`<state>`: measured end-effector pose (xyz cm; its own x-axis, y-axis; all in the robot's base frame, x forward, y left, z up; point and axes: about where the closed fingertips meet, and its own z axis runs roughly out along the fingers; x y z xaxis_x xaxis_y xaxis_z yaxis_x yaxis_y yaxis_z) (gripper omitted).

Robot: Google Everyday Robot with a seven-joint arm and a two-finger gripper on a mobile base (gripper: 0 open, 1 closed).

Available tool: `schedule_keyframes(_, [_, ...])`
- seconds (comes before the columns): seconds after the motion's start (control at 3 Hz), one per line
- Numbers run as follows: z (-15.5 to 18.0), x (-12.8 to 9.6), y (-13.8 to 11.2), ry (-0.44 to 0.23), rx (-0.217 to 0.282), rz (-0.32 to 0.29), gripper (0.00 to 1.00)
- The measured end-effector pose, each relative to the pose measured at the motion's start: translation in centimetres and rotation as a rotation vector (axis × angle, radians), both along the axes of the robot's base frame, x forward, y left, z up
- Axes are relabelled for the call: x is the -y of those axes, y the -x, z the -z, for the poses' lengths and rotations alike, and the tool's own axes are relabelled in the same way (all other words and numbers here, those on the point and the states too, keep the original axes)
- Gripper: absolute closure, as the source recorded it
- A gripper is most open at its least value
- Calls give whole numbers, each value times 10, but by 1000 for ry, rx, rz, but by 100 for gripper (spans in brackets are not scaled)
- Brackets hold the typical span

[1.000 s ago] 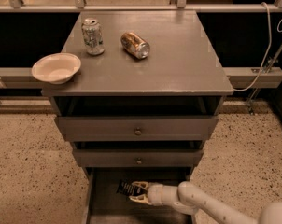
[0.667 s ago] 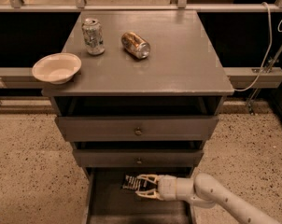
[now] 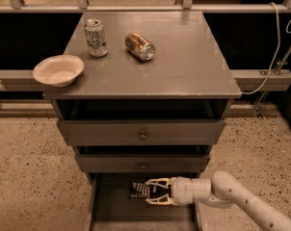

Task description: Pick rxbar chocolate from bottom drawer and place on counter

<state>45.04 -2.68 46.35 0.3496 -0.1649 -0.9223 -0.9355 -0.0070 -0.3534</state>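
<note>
A white bowl sits at the left, an upright silver can stands farther back to its right, a bronze can lies on its side near that, and a white cable hangs at the far right.

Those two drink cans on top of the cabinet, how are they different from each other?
The silver can stands upright; the bronze can lies on its side beside it. The silver can looks pale, the bronze can brownish. Both sit on the counter, not touching. The gripper is raised above the bottom drawer, at the rxbar chocolate.
</note>
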Motion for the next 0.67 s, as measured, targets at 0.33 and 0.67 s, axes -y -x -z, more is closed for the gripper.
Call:
schedule_keyframes(0.33, [0,0,0,8,1,0,100])
schedule_keyframes(0.67, [-49,15,-7,50,77,16,100])
